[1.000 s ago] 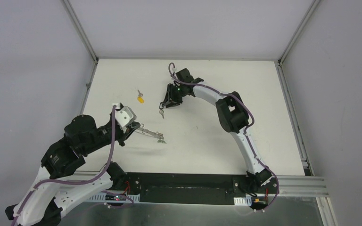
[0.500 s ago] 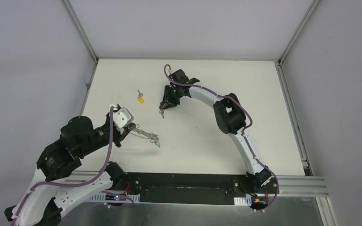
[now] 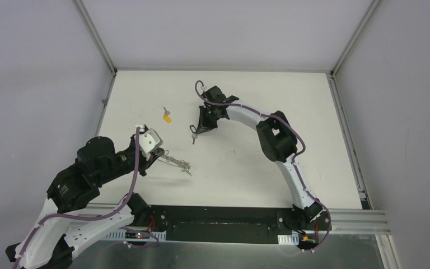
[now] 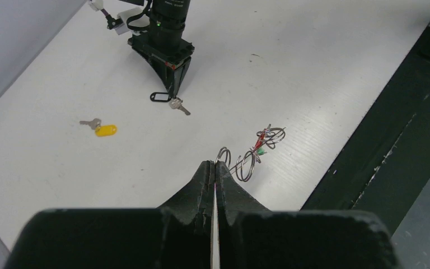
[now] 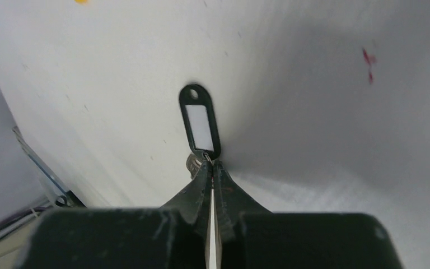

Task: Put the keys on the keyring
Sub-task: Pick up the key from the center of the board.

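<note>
The left tool [image 4: 214, 168] is seen clenched on one end of the keyring [image 4: 250, 158]. From the fingertips its thin silvery coils are stretched toward 4 o'clock in the top view, over the near part of the desk [image 4: 313, 67]. A green tag [image 4: 261, 150] is seen among the far coils. The yellow-tagged key [image 4: 105, 130] is found lying alone on the desk at about 12 o'clock from that tool, touched by nothing. Farther out, at 4 o'clock from it, the right tool [image 5: 211, 163] is pinched shut on the black-tagged key [image 5: 200, 123], gripped where tag meets key. The tag is laid flat beyond the fingertips.
</note>
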Available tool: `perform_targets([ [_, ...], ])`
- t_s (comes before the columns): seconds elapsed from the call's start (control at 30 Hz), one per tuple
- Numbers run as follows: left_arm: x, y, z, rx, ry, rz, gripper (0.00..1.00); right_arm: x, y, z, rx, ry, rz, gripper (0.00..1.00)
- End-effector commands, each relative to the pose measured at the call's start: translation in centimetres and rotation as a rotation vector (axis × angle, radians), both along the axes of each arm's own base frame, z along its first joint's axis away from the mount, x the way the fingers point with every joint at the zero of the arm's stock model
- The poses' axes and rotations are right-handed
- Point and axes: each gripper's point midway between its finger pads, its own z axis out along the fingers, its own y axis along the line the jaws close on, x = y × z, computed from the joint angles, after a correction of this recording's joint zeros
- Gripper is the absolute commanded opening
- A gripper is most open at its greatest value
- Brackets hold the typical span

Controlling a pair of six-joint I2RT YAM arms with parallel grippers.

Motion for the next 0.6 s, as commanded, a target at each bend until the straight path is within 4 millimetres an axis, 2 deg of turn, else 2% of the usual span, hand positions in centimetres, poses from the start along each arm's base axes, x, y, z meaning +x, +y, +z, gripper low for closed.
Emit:
perform_targets([
  [0.0, 0.0, -2.5, -0.3, -0.05, 0.039, -0.085, 0.0, -0.9, -3.1, 4.2, -0.043, -0.129, 0.044, 0.0],
  [0.2, 0.7, -6.5, -2.2, -0.111, 0.113, -0.183, 0.0, -3.6, -7.1, 9.4, 0.016, -0.182, 0.11, 0.0],
  [0.4, 2.1, -9.8, -4.1, -0.133, 0.17, -0.245, 0.0, -6.3, -12.8, 12.3, -0.045, -0.239, 0.119, 0.0],
  [0.57, 3.1, -11.7, -4.7, -0.165, 0.166, -0.28, 0.0, -8.2, -17.0, 14.3, -0.136, -0.377, 0.098, 0.0],
])
